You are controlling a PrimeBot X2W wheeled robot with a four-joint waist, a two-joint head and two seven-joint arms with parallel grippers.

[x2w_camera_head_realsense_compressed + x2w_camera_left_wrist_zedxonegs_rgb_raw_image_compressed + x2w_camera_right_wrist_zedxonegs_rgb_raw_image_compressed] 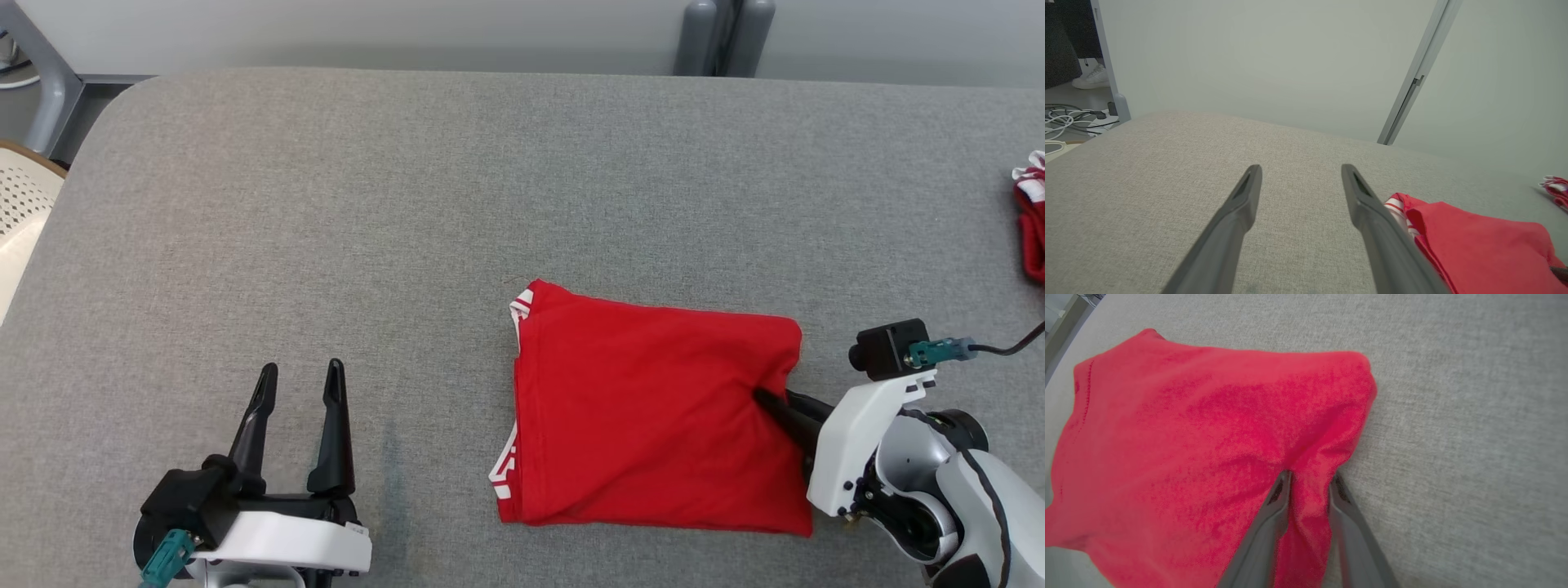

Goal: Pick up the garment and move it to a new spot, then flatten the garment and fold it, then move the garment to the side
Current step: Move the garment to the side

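The red garment [645, 416] with white-striped trim lies folded into a rough rectangle on the grey padded table [367, 204], right of centre. My right gripper [771, 400] reaches in from the lower right and is closing on a raised fold at the garment's right edge. In the right wrist view, red cloth [1208, 428] bunches between the two dark fingers of that gripper [1310, 479]. My left gripper [300, 369] stands open at the lower left, well clear of the cloth. The left wrist view has its gripper [1301, 169] empty, with the garment [1486, 249] at the lower right.
Another red-and-white cloth [1030, 216] lies at the table's right edge. A pale perforated chair [20, 204] stands off the left edge. A grey post [722, 37] rises behind the table. Cables [1065, 118] and a person's white shoe [1090, 77] are on the floor beyond.
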